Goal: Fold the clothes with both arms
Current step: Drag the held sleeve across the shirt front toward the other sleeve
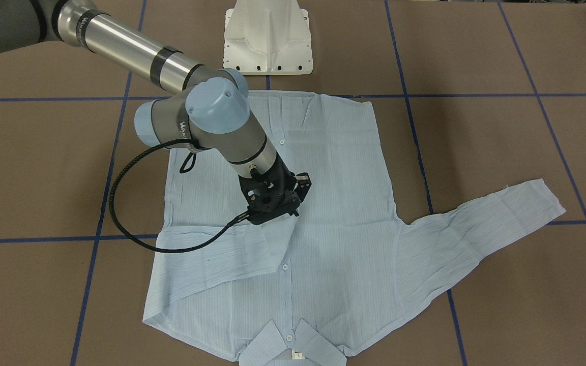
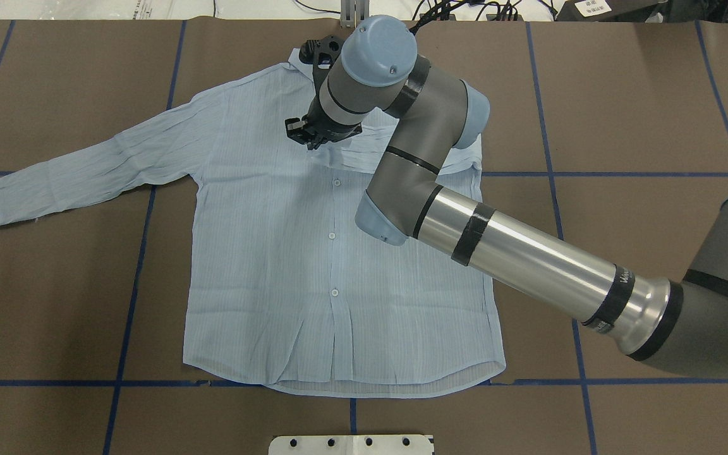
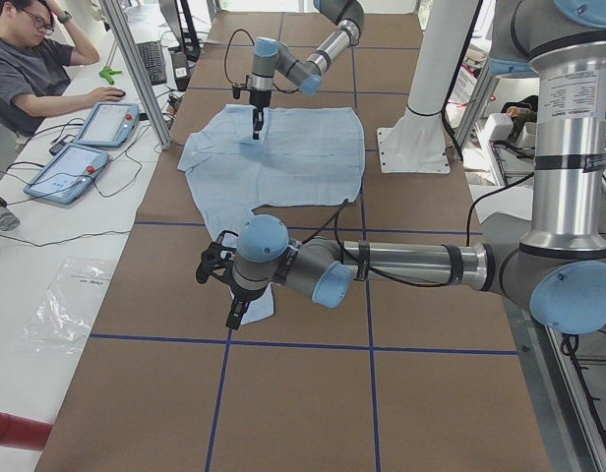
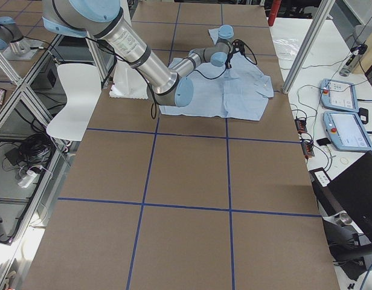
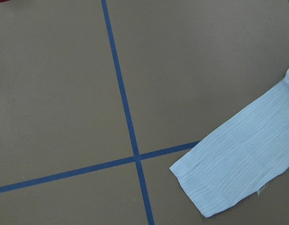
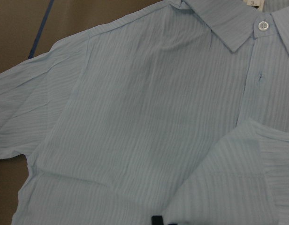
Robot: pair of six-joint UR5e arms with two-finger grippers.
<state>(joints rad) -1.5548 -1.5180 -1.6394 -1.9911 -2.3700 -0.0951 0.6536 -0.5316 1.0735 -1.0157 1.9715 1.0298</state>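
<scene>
Cuff (image 1: 267,239) lies across the shirt (image 1: 333,203); if the right gripper (image 1: 279,212) has hold of it, I should carry it further across, then let go. Whether it grips, I cannot tell.

Brown tabletop (image 1: 476,51), blue tape grid (image 1: 44,99)

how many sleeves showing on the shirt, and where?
2. The outstretched sleeve lies flat on the table on the robot's left side; the folded sleeve lies across the shirt chest.

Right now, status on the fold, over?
Right hand over folded sleeve on shirt front, grip unclear. Left hand near other cuff, open. Cable loops over shirt.
</scene>
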